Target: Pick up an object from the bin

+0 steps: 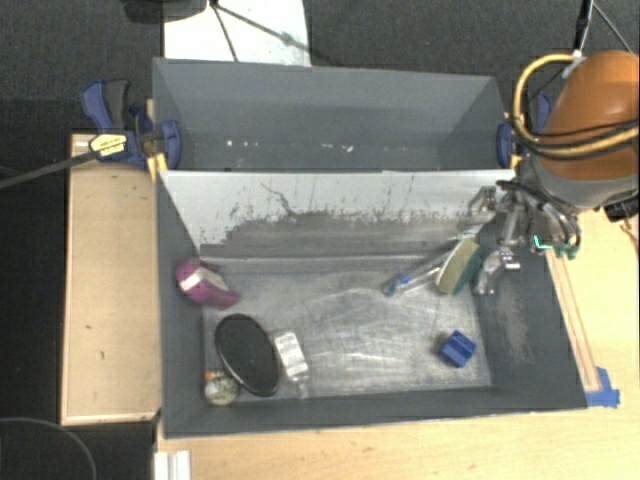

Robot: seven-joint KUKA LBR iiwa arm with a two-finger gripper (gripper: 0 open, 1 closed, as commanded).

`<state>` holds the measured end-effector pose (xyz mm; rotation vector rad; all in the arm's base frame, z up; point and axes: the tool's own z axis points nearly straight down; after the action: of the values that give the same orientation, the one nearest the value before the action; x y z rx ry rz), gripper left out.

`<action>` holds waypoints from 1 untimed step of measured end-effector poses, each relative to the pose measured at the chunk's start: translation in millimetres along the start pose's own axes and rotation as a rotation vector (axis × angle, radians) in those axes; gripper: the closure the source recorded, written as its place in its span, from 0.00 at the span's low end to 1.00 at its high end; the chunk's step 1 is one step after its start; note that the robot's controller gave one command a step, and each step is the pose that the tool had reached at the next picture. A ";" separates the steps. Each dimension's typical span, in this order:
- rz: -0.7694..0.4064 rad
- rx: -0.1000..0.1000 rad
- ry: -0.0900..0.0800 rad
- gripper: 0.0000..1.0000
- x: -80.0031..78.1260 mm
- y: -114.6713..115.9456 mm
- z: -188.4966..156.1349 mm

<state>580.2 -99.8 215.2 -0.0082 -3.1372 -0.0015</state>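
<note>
My gripper [497, 268] hangs low over the right end of the bin, near the back wall. A brush with a beige oval head [458, 266] and a pale handle ending in a blue tip [394, 286] lies tilted just to its left, the head right against the gripper. Whether the gripper holds the brush I cannot tell. A small blue block [456, 349] lies on the bin floor below and a little left of the gripper, apart from it.
At the bin's left end lie a purple and pink thing [204, 284], a black oval disc [247, 354], a clear wrapped piece [291, 356] and a small brownish bit [220, 388]. The arm with its orange cover comes in over the right rim.
</note>
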 end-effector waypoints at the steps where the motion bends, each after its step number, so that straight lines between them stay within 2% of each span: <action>1: 0.305 -0.001 -0.007 0.00 2.4 -4.3 93.1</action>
<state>577.3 -104.0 122.1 -0.4862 -3.1066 -0.0014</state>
